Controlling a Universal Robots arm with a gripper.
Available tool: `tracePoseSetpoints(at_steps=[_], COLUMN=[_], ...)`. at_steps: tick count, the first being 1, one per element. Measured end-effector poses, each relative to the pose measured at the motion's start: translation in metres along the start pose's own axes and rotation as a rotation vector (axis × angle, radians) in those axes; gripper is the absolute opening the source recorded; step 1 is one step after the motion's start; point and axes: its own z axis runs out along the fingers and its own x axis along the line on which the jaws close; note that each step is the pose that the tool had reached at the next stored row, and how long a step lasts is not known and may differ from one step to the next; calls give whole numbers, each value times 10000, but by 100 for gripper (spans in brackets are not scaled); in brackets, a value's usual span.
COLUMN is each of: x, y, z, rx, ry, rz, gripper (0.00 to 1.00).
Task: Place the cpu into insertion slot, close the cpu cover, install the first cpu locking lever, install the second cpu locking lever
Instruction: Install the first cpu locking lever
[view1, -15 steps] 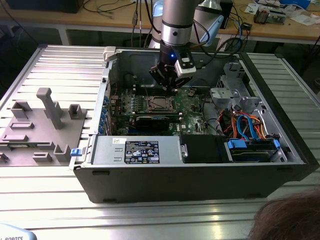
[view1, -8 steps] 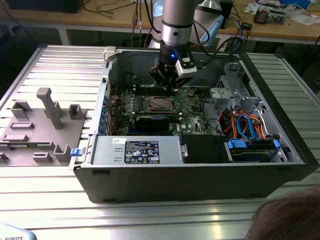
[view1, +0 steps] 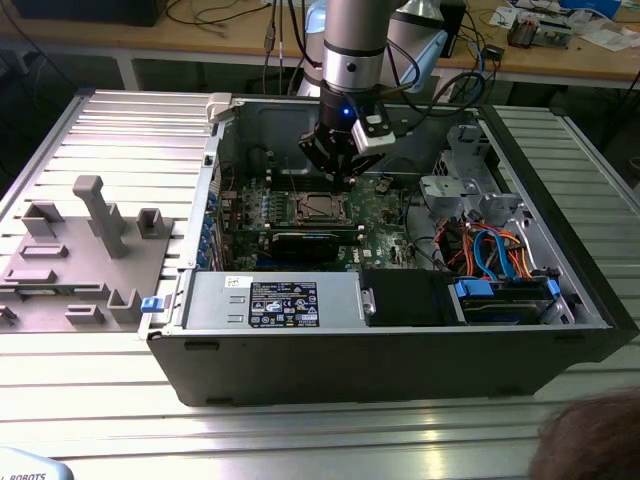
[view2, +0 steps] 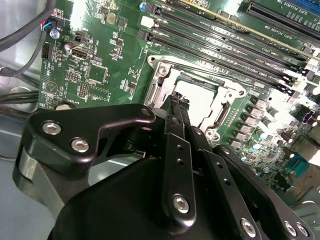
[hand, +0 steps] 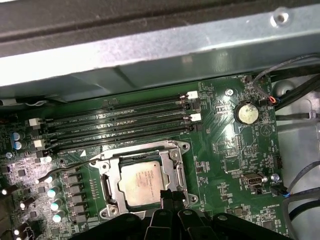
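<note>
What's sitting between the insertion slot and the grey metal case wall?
In the first wrist view, a row of narrow black memory slots lies on the green board between the insertion slot and the case wall.

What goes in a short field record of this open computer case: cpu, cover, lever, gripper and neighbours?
cpu: seated in the insertion slot, metal top up
cpu cover: down, framing the chip
locking lever: thin wire, standing up from the socket
gripper: jaws shut, tips at the socket's edge
memory slots: four in a row beside the socket
</note>
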Motion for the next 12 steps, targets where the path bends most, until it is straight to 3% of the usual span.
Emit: tracePoseSetpoints(at_steps=[12], x=[0], y=[0], z=[0], rx=[-7], ry=[-26], rz=[-373], gripper=[11])
